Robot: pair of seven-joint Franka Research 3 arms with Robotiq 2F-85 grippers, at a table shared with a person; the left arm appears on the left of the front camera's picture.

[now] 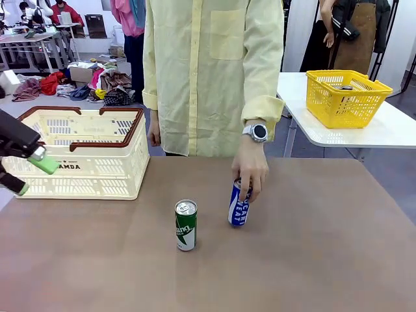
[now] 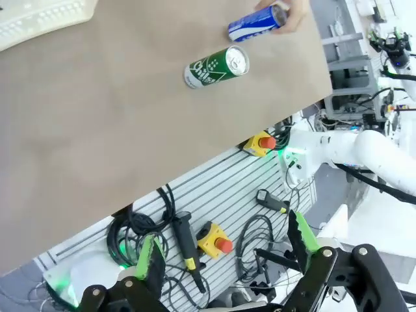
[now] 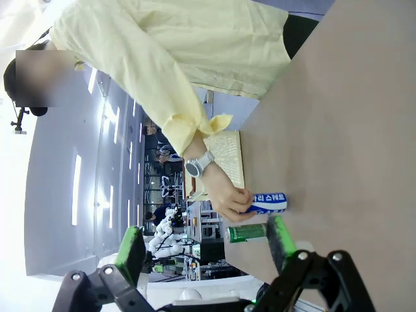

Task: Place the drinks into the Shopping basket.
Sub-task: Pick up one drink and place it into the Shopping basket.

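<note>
Green can (image 1: 186,225), right of the Shopping basket (image 1: 84,175), looked rigid, slick, dentable; best clasped mid-body. Left gripper (image 1: 34,175) and right gripper (image 3: 207,244) both gaped empty.

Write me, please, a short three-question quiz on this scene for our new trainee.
1. True or false: the green can lies inside the Shopping basket.
2. Which does the person's hand grip? A) the green can B) the blue can C) neither
3. Fill in: the robot's left hand is ____ (open or shut).

Key: 1. False; it stands upright on the table. 2. B. 3. Open, holding nothing.
</note>
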